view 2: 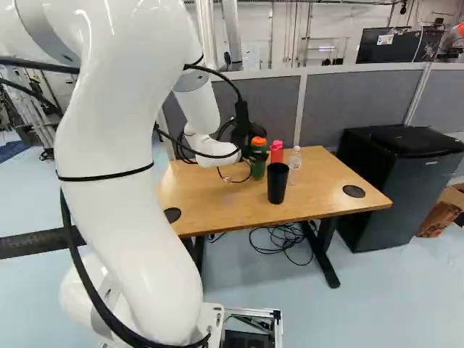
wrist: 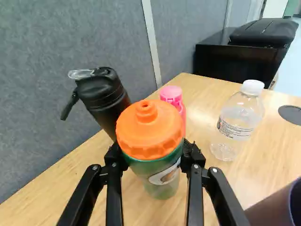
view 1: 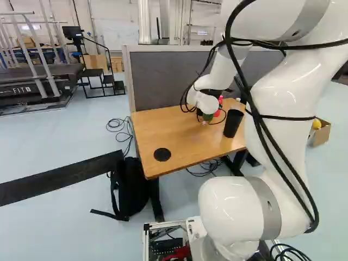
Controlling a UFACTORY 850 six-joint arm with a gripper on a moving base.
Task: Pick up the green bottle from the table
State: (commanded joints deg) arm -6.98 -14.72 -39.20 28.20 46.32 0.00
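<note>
Fingers (wrist: 114,162) of the end effector (view 2: 246,139) clamp the green bottle (wrist: 157,172) from both sides, just below its orange lid (wrist: 149,132).

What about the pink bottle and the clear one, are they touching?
Apart. The wrist view shows a strip of tabletop between the pink bottle and the clear bottle.

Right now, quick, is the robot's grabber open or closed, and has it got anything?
Gripper: closed on the green bottle, one finger against each side, just below the orange lid.
</note>
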